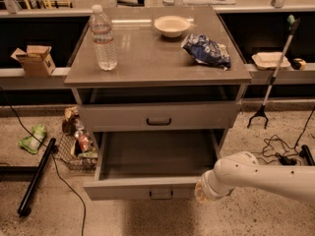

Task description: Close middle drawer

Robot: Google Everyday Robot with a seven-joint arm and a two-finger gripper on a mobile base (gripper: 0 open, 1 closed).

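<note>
The middle drawer (147, 187) is pulled far out of the grey cabinet. Its deep inside shows and looks empty, and its low front panel carries a small dark pull (161, 194). Above it the taller-fronted top drawer (157, 116) with a black handle sits nearly flush. The lowest drawer is hidden under the open one. My white arm reaches in from the right, and my gripper (204, 192) is at the right end of the middle drawer's front panel, close to or touching it.
On the cabinet top stand a water bottle (104, 38), a white bowl (172, 25) and a blue chip bag (206, 50). A wire basket of items (76, 149), a black pole (35, 177) and cables lie on the floor at left. A grabber tool (273, 73) leans at right.
</note>
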